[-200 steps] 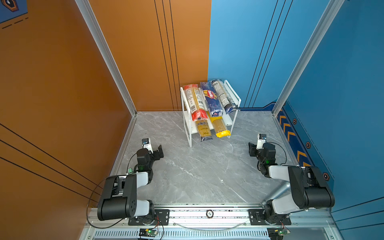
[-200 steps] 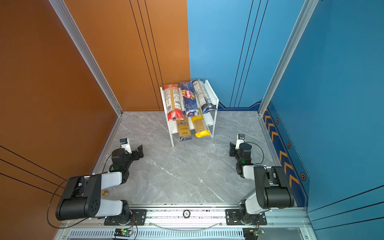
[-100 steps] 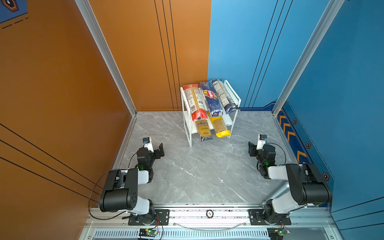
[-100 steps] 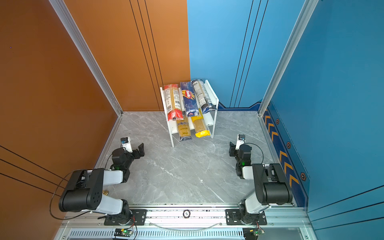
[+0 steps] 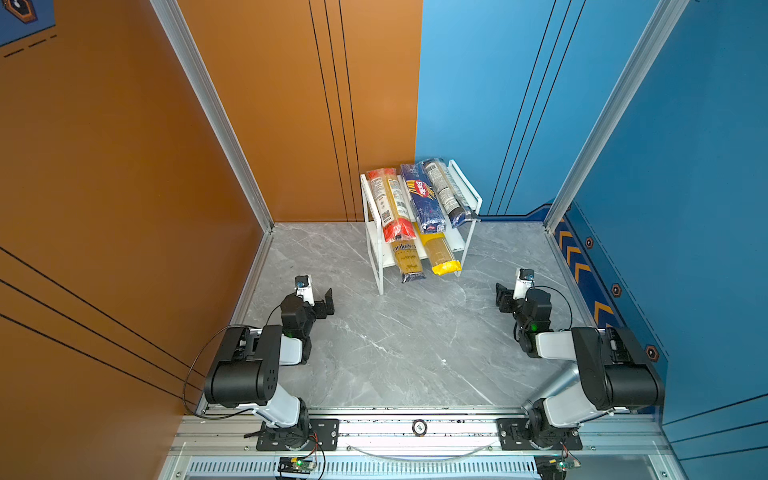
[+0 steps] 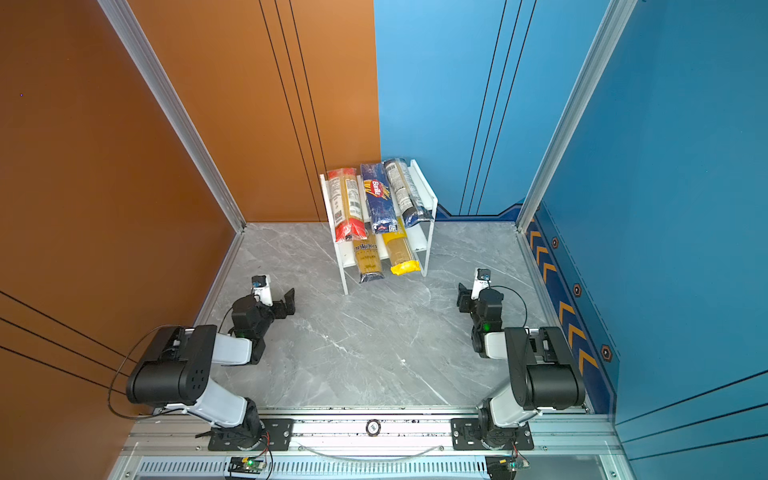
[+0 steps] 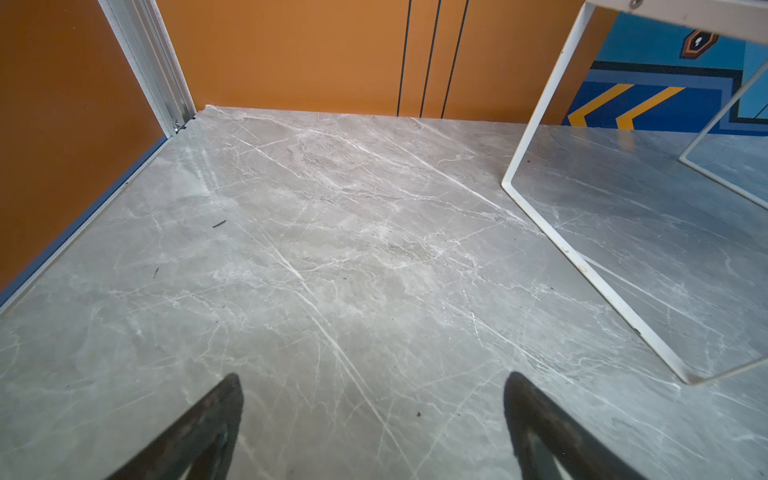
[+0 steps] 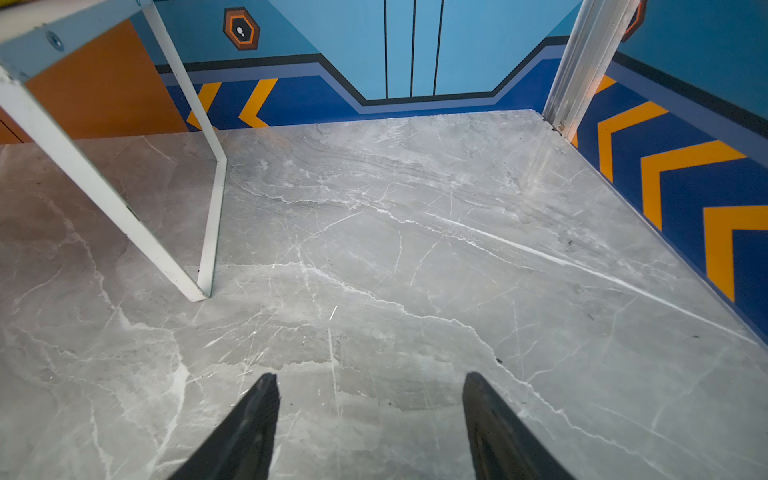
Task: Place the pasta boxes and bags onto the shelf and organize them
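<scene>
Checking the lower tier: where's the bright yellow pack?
In both top views the bright yellow pack lies on the lower board of the shelf, right of the blue-yellow pack.

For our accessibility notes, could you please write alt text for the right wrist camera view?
The right gripper, open and empty, hangs just above a grey marble tabletop. Nearby stands a thin white frame leg of the shelf, and beyond it a blue wall with orange chevrons along its base.
</scene>
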Robot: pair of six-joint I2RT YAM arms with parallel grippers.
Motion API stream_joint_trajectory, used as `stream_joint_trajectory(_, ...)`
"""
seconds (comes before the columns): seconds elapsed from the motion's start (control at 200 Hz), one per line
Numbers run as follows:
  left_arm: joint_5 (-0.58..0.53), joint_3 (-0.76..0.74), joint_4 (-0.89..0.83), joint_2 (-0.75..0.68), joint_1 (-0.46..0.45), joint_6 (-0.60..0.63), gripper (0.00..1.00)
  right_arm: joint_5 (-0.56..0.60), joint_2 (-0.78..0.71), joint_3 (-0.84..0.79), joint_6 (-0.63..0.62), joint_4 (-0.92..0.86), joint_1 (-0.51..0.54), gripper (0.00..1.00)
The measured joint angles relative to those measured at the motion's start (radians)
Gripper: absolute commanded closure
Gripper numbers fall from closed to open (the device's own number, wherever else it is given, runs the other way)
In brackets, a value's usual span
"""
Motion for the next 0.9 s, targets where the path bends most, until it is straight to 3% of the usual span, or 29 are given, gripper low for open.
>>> stream_joint_trajectory(0.335, -0.035, 0.035, -0.054, 0.000, -0.026, 0.025, 0.02, 0.014, 0.000, 0.000, 0.000, 0.000, 0.000, 0.11)
stream_joint_trajectory(0.38, -0.039, 0.035, -0.056, 0.000, -0.026, 0.026, 0.02, 0.016, 0.000, 0.000, 0.000, 0.000, 0.000, 0.00)
stream_joint_trajectory(0.901, -0.064, 0.040, -0.079, 0.000, -0.045, 0.044, 0.02, 0.067, 0.000, 0.000, 0.000, 0.000, 0.002, 0.00)
